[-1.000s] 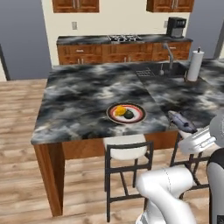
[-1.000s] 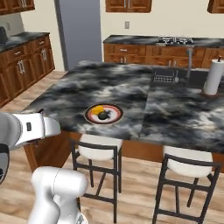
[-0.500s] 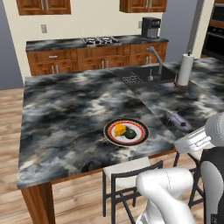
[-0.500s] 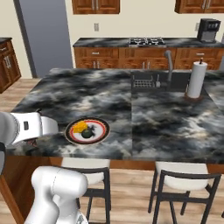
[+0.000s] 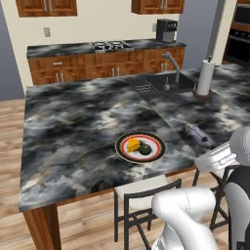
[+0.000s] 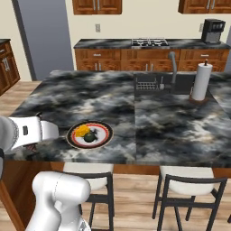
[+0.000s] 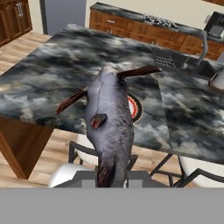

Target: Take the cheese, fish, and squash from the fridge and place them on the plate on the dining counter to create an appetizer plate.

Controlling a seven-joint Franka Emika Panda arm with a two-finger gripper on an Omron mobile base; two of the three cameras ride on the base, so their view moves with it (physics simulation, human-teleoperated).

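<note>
My gripper (image 7: 111, 173) is shut on the tail end of the dark grey fish (image 7: 109, 122), which points out over the near edge of the dining counter (image 7: 43, 78). In the left base view the fish (image 5: 197, 135) hangs just right of the plate (image 5: 155, 144) and slightly above the marbled top (image 5: 73, 127). The plate's red ring (image 6: 106, 134) surrounds the yellow cheese (image 6: 82, 131) and the dark squash (image 6: 91, 136). From the left side the cheese (image 5: 133, 145) and squash (image 5: 145, 149) lie side by side. The plate (image 7: 136, 109) is partly hidden behind the fish. A grey panel (image 6: 45, 40) stands at the back left.
A paper towel roll (image 5: 205, 77) stands by the sink (image 5: 163, 85) and faucet (image 6: 172, 63) at the far right of the island. Stools (image 5: 146, 195) (image 6: 189, 189) are tucked under its near edge. A wall counter with a stove (image 6: 149, 43) and coffee machine (image 6: 211, 30) runs behind.
The whole picture has shifted, so the base has driven and the right camera now faces the island more squarely and closer. The fish stays in my shut gripper near the plate.
</note>
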